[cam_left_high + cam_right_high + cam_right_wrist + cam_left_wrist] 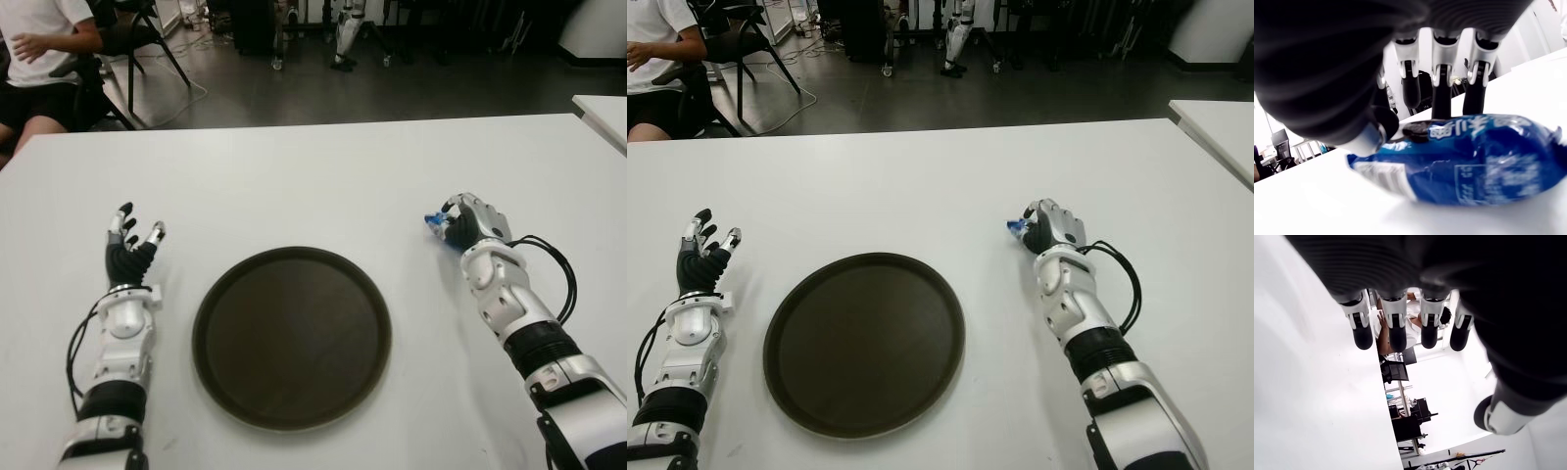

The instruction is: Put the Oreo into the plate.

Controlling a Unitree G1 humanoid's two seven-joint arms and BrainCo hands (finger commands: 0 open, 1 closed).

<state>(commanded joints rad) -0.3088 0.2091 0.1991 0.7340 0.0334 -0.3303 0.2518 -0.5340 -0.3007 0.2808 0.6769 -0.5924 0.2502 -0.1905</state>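
Left eye view, plate: a round dark brown plate (pixel 292 338) lies nearest, at the middle of the white worktop (pixel 313 171), with nothing on it.
Left hand: the left hand (pixel 130 245) shows to the left of the plate, apart from it, fingers spread and holding nothing; the left wrist view shows 4 straight fingers (pixel 1392 328) with only worktop and room behind them.
Right hand: the right hand (pixel 462 221) shows to the right of the plate and a little farther back, fingers curled down over a blue packet.
Oreo: the blue Oreo packet (pixel 1464 156) lies on the worktop under the right hand; in the right wrist view 3 fingers (pixel 1442 93) reach down behind it and the thumb presses at its near side. In the eye views only its blue end (pixel 435 222) peeks out left of the hand.
Path: bare worktop lies between the packet and the plate rim.
Far side: beyond the worktop edge, a dark floor, a seated person in a white shirt (pixel 39 44) at the far left, and a black chair (pixel 132 39).
Right edge: the corner of a second white table (pixel 602 110).
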